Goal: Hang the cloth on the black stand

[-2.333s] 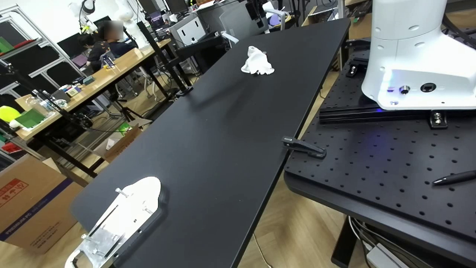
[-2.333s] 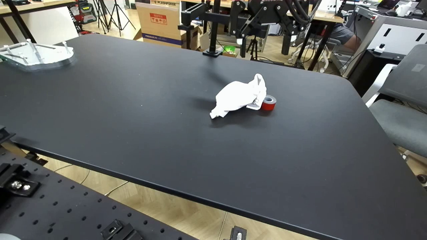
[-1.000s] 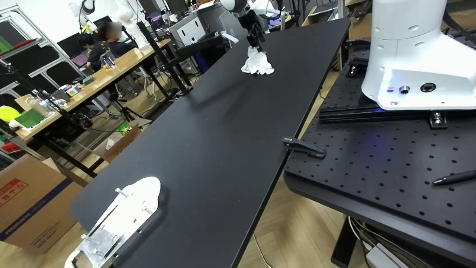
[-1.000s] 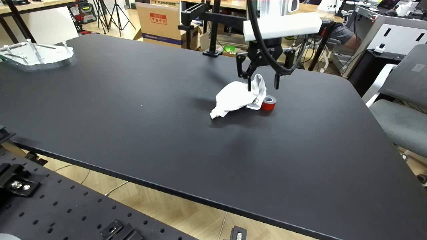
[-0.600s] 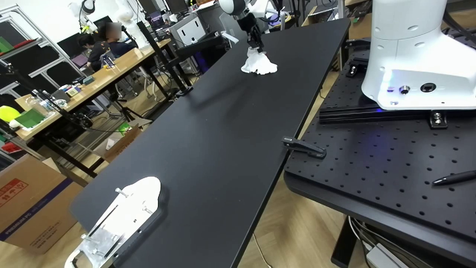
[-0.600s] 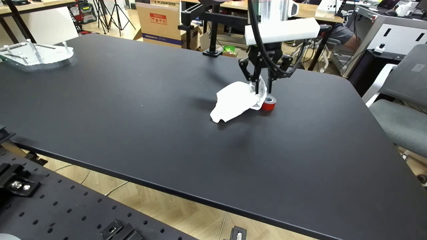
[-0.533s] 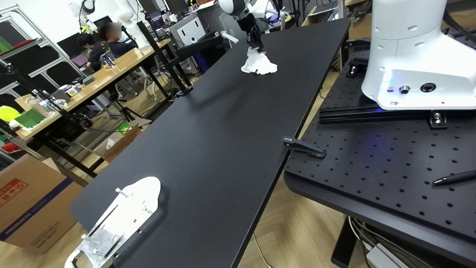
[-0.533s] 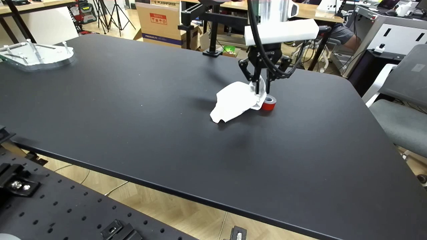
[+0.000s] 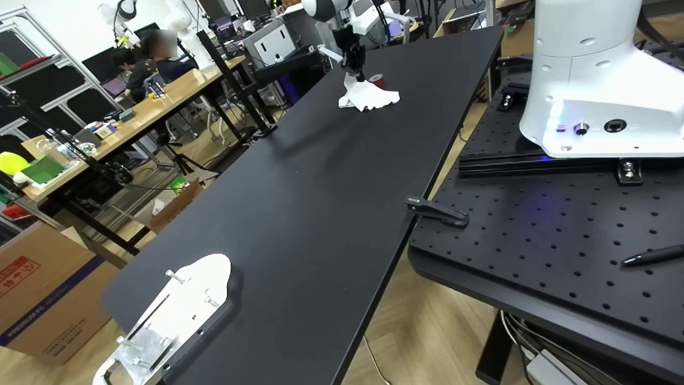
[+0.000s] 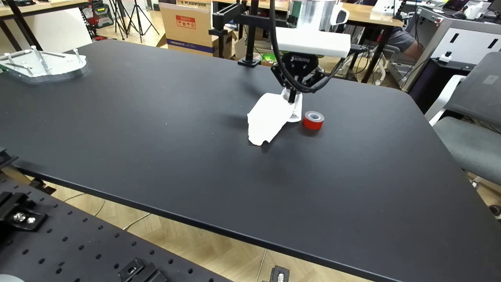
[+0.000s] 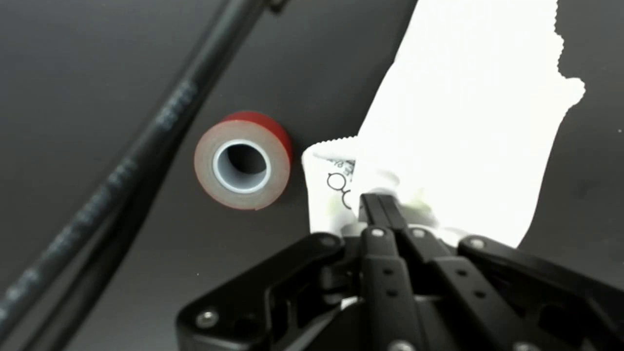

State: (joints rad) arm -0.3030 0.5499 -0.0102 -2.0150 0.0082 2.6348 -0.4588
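The cloth [image 10: 268, 119], a crumpled white piece with a scalloped edge and a small printed glasses drawing, rests on the dark table, partly raised under my gripper [image 10: 292, 101]. In the wrist view, the fingertips of the gripper [image 11: 380, 198] are pressed together over the cloth [image 11: 468, 112]; the pinched fold itself is mostly hidden by the fingers. An exterior view also shows the gripper [image 9: 360, 79] coming down onto the cloth [image 9: 368, 98]. The black stand [image 10: 252, 39], an upright post with a sideways arm, is fixed at the table's far edge, apart from the gripper.
A red tape roll [image 10: 313, 120] sits close beside the cloth. At the far end of the table lies a white plate [image 10: 43, 64] with upright pegs. A black clip [image 9: 437, 211] bridges the table edge near the robot base [image 9: 598, 80].
The fingers have come together on the cloth. Gripper and cloth have then shifted away from the tape roll, toward the stand's side, and a gap now shows between cloth and roll.
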